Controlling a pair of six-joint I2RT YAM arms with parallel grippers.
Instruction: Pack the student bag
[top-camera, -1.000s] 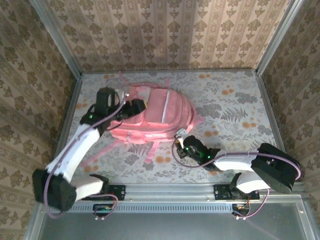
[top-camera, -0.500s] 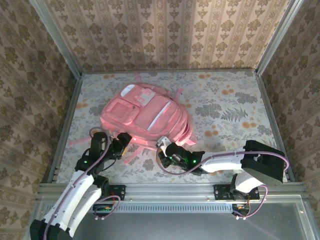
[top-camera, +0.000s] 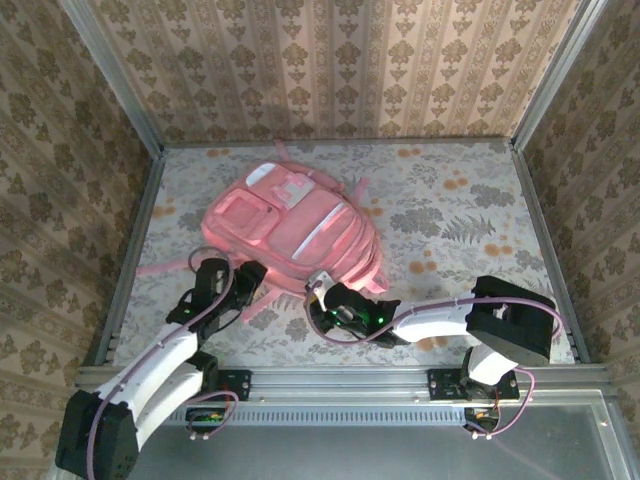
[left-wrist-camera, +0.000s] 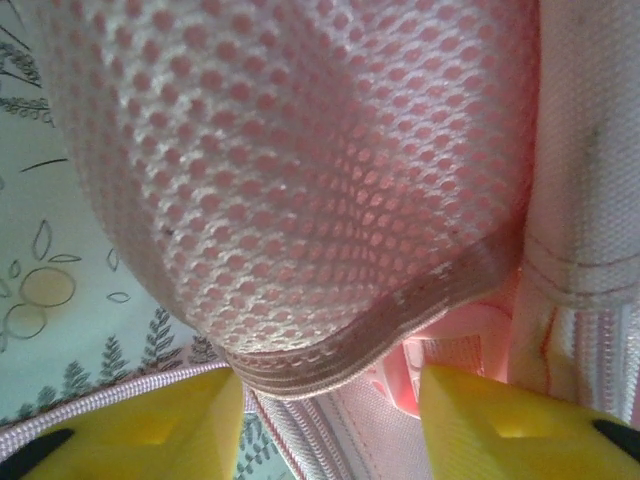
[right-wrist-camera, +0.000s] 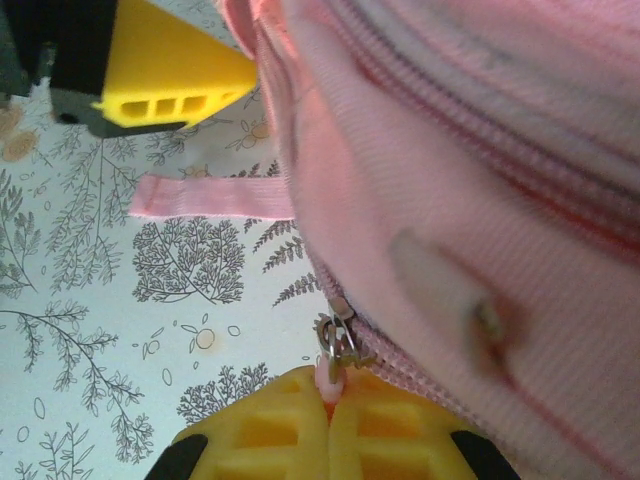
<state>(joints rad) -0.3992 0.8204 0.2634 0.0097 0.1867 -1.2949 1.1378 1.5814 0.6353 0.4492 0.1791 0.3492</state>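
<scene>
lying toward the table's (top-camera: 470, 210) far left corner, the student bag (top-camera: 295, 225) has the left jaws at its near left edge and the right jaws at its near edge. left wrist: jaws released, straddling the mesh pocket's (left-wrist-camera: 300, 180) hem. right wrist: jaws clenched on the zip pull (right-wrist-camera: 335, 352).

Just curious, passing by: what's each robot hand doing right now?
Left gripper: open, at the student bag.
Right gripper: shut on its zip pull.
</scene>
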